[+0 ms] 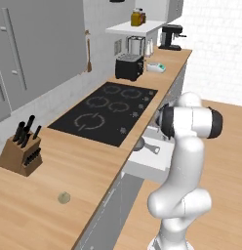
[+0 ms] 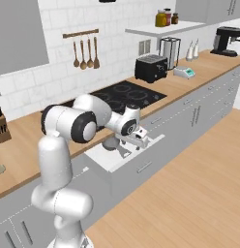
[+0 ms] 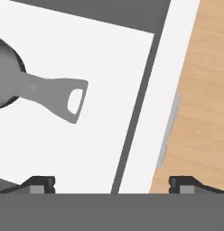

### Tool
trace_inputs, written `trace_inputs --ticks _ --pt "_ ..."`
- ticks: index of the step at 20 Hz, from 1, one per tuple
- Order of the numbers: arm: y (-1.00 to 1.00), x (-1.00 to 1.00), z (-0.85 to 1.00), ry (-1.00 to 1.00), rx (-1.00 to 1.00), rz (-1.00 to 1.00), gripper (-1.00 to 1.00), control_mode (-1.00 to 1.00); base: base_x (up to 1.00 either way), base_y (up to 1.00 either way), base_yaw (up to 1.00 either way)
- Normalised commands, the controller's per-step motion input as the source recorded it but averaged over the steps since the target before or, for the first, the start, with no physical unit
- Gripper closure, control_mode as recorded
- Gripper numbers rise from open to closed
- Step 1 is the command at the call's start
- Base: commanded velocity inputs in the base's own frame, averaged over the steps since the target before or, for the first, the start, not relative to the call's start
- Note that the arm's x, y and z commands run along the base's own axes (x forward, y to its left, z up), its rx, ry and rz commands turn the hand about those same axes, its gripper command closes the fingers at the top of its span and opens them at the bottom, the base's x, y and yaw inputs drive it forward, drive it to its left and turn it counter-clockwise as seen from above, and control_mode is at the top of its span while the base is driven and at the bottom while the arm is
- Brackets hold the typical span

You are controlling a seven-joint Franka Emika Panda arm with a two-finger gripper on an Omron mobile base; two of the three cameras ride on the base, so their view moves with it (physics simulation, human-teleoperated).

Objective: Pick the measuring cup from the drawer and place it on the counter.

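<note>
The drawer (image 1: 151,166) stands pulled out below the counter (image 1: 79,166), its white floor (image 3: 86,49) bare apart from the measuring cup. The measuring cup (image 3: 50,92) lies flat in it, dark round bowl at the left edge of the hand view and its flat grey handle pointing right. From the base views the cup (image 1: 140,144) (image 2: 111,144) sits near the drawer's back, by the counter edge. My gripper (image 3: 114,185) (image 2: 140,141) hovers over the drawer, open, fingers wide apart and nothing between them. The cup lies up and left of the fingertips (image 3: 39,184).
A black cooktop (image 1: 108,112) is set into the counter behind the drawer. A knife block (image 1: 20,152) and a small olive ball (image 1: 64,197) sit on the near counter; a toaster (image 1: 129,67) stands farther along. The drawer's bar handle (image 3: 170,128) faces the wooden floor (image 3: 204,90).
</note>
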Motion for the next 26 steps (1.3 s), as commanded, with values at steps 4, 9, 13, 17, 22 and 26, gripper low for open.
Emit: trace_inputs --ticks 4,9,13,17,22,26 --pt "-0.12 0.1 -0.38 0.0 0.0 -0.19 -1.0 -1.0 0.0 0.0 0.0" --pt "-0.08 0.05 -0.37 0.0 0.0 -0.15 -1.0 -1.0 0.0 0.0 0.0" --pt "-0.49 -0.03 -0.39 0.02 0.0 -0.14 -1.0 -1.0 0.0 0.0 0.0" --pt "-0.63 -0.05 -0.34 0.04 0.0 -0.14 -1.0 -1.0 0.0 0.0 0.0" --pt "-0.73 -0.05 -0.25 0.06 0.0 -0.12 -1.0 -1.0 0.0 0.0 0.0" --pt "-1.0 -0.28 -0.06 0.06 0.0 -0.11 -1.0 -1.0 0.0 0.0 0.0"
